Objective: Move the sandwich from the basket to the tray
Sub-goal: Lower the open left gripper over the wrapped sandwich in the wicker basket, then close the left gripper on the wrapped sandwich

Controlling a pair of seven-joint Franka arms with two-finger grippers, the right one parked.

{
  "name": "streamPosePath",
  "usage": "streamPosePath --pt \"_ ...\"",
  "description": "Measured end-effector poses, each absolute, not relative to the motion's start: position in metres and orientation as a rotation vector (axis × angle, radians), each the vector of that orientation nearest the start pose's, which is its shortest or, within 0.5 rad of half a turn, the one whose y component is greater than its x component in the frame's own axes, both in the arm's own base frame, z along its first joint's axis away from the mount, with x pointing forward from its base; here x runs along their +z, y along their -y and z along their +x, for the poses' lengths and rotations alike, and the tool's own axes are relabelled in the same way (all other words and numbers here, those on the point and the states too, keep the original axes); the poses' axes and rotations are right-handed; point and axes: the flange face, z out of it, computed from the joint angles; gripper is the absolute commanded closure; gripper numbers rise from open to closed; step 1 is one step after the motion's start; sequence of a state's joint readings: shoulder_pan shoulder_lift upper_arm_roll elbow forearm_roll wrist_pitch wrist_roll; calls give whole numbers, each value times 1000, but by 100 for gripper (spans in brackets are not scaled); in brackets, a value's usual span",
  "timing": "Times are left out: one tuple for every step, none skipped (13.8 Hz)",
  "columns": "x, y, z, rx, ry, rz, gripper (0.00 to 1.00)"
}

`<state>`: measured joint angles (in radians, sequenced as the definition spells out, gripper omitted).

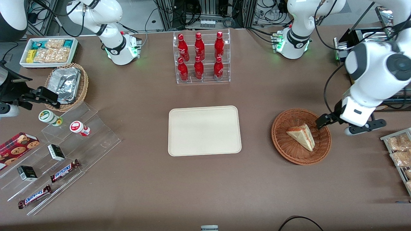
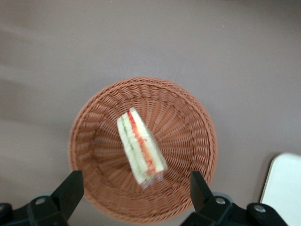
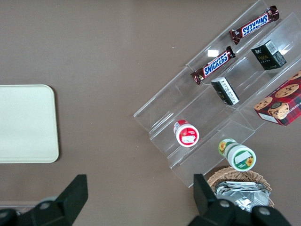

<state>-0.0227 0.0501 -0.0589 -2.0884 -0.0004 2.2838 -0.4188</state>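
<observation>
The hand (image 1: 322, 123) hangs above the basket (image 1: 282, 141), over the rim that lies toward the working arm's end of the surface (image 1: 135, 179). Its two fingers (image 2: 70, 190) stand wide apart and hold nothing.

The sandwich (image 1: 301, 136) lies inside the basket, roughly at its middle, resting on the woven floor. From the hand it sits below and a little inward, toward the basket's centre and toward the tray (image 1: 204, 130). In the wrist view the sandwich (image 2: 140, 148) appears between the two spread fingers but ahead of them, so I judge the hand needs a short forward shift as well as a descent before it can close.

The wedge is longer than it is wide. In the wrist view its long axis runs at a slant to the line joining the fingertips, neither square to it nor along it. The striped filling edge of red, orange and green faces up toward the camera, with the pale bread faces to either side. One end lies nearer the fingers, the other points away from them toward the basket's far rim.

The likely need is a small wrist turn so the fingers meet the two bread faces across the narrow width.

The tray lies flat and bare, well apart from the basket, toward the parked arm's end.
</observation>
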Motion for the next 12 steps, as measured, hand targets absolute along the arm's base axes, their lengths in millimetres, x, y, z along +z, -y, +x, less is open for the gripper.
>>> streamPosePath --pt "399 52 563 -271 627 -3123 0" --pt "383 58 558 -292 708 -3116 0" --pt "370 62 554 -283 755 -3110 0" --pt "361 63 553 -266 778 -3105 0" --pt "353 63 552 -246 789 -3101 0" --pt "345 63 552 -222 794 -3097 0" --pt "337 63 551 -199 796 -3093 0" --pt "329 63 550 -175 798 -3090 0" --pt "320 63 550 -151 799 -3087 0" --pt "312 63 549 -127 801 -3083 0" --pt "303 63 549 -104 805 -3079 0" --pt "295 63 549 -87 809 -3075 0"
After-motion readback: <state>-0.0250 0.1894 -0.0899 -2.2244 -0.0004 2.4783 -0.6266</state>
